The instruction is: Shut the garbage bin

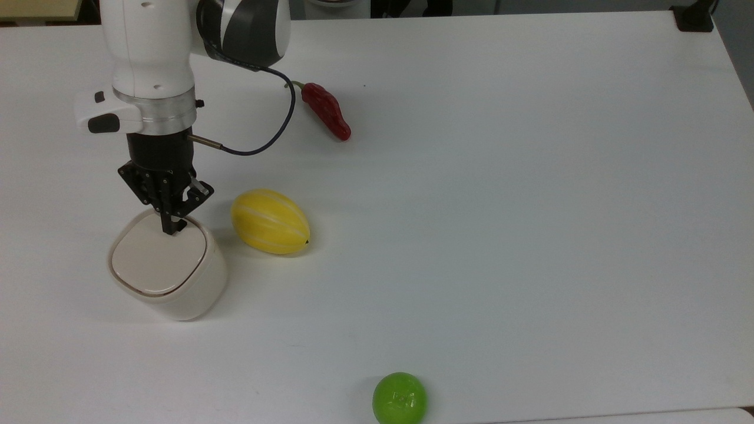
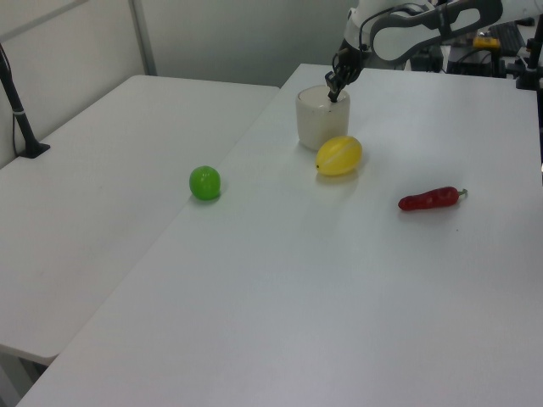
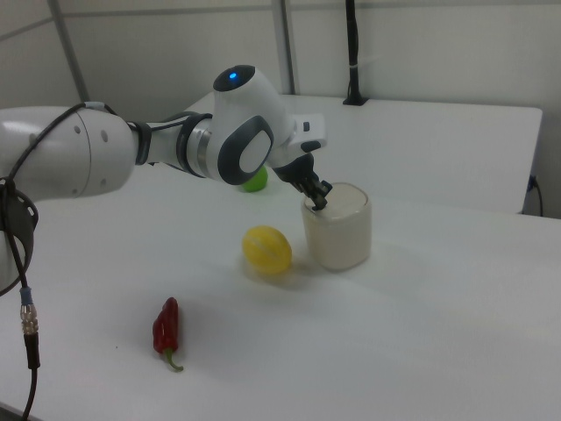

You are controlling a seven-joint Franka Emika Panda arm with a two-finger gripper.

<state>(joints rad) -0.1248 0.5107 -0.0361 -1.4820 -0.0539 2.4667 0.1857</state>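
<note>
The garbage bin [image 1: 171, 277] [image 2: 319, 119] [image 3: 338, 230] is a small cream tub at the top view's left, with its flat lid lying level in the rim. My gripper [image 1: 171, 228] [image 2: 333, 95] [image 3: 319, 203] points down with its black fingers together and empty, their tips on the lid's far edge near the rim. A yellow melon [image 1: 270, 221] [image 2: 339, 156] [image 3: 266, 249] lies just beside the bin.
A red chili pepper [image 1: 326, 110] [image 2: 431, 199] [image 3: 166, 331] lies farther back in the top view. A green ball [image 1: 399, 398] [image 2: 204, 183] sits near the white table's [image 1: 530, 206] front edge. A black cable [image 1: 277, 112] loops from the wrist.
</note>
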